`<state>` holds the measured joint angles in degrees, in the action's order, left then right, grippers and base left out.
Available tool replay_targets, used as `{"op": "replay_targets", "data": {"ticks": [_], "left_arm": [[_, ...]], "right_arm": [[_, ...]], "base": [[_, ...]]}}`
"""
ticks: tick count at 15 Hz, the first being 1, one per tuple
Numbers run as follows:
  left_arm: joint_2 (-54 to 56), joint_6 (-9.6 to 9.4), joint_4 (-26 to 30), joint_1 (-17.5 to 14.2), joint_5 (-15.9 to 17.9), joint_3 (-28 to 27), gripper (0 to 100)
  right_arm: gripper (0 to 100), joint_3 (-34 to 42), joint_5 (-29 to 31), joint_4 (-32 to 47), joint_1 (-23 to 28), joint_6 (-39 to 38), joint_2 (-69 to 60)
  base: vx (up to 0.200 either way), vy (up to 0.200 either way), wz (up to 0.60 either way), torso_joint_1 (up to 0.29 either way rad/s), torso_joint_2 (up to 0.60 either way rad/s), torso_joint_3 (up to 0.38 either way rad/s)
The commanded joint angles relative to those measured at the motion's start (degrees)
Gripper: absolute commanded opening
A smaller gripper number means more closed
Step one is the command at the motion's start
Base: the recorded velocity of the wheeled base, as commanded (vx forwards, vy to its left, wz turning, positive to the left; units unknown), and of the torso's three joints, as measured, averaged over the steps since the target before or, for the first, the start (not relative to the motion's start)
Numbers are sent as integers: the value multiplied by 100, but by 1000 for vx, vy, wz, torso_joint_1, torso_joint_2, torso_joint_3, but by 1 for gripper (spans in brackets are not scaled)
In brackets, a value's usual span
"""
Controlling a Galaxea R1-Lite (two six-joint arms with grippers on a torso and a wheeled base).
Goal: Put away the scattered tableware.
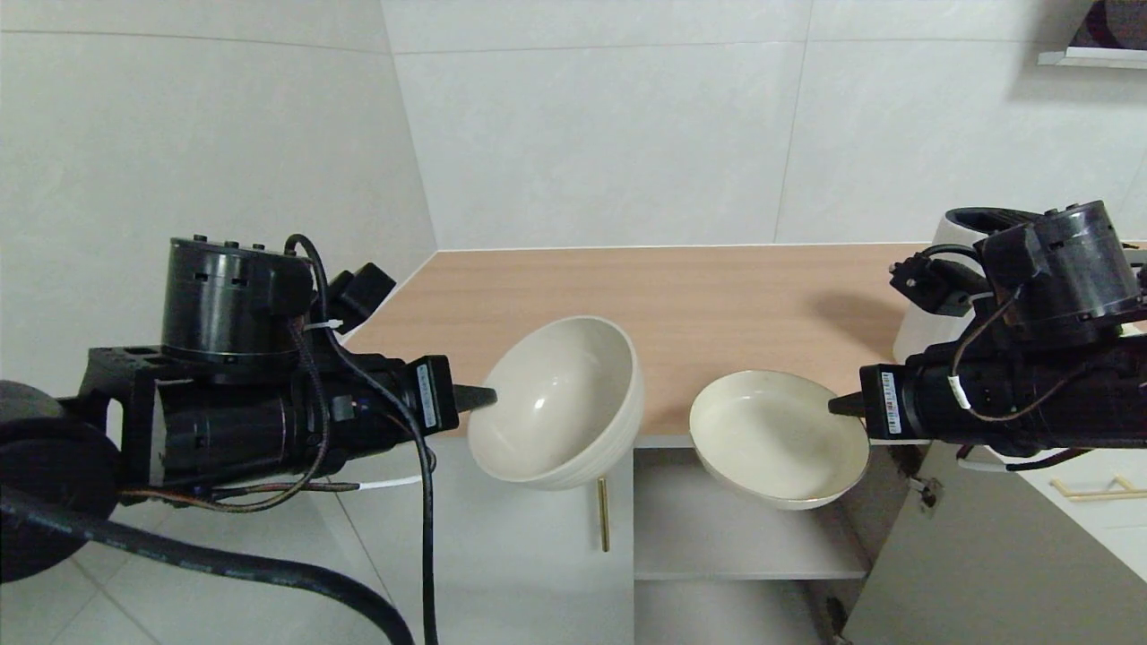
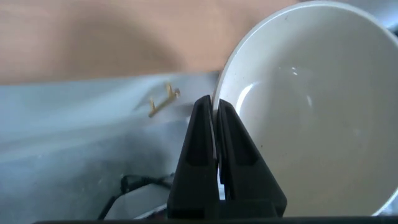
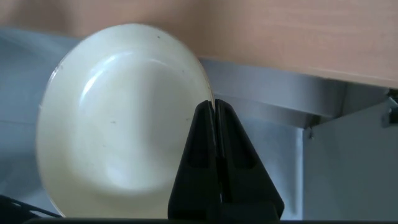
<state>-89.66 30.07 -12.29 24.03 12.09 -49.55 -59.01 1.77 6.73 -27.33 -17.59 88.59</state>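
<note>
1. The left tool [image 1: 484, 396] is clamped on the deep bowl [image 1: 560, 403] by its rim, mid-frame, in the air at the bench [image 1: 717, 296] edge.
2. The right tool [image 1: 840, 406] pinches the shallow dish [image 1: 775, 439], just right of centre.
3. Carry step, I'd say. Next, both need lowering onto the open cupboard shelf [image 1: 717, 537], bottom middle.

Cream bowl [image 1: 556, 403], cream plate [image 1: 775, 439], wood-grain countertop [image 1: 717, 296], seemingly pale-grey cabinet [image 1: 520, 555].

Head camera looks down over the counter [image 1: 717, 296]; wrist cameras closely view its front edge.
</note>
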Motion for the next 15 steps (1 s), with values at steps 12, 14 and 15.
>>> {"op": "replay_targets", "data": {"ticks": [12, 14, 15], "left_arm": [[-51, -19, 7, 5, 12, 60, 0], [-43, -10, 7, 5, 12, 60, 0], [-43, -19, 7, 5, 12, 60, 0]], "right_arm": [[0, 127, -10, 4, -44, 159, 62], [0, 127, -1, 4, -44, 159, 97], [0, 136, -1, 4, -44, 159, 106]], "base": [[0, 0, 0, -166, 430, 256], [0, 0, 0, -161, 464, 303], [0, 0, 0, -149, 442, 305]]}}
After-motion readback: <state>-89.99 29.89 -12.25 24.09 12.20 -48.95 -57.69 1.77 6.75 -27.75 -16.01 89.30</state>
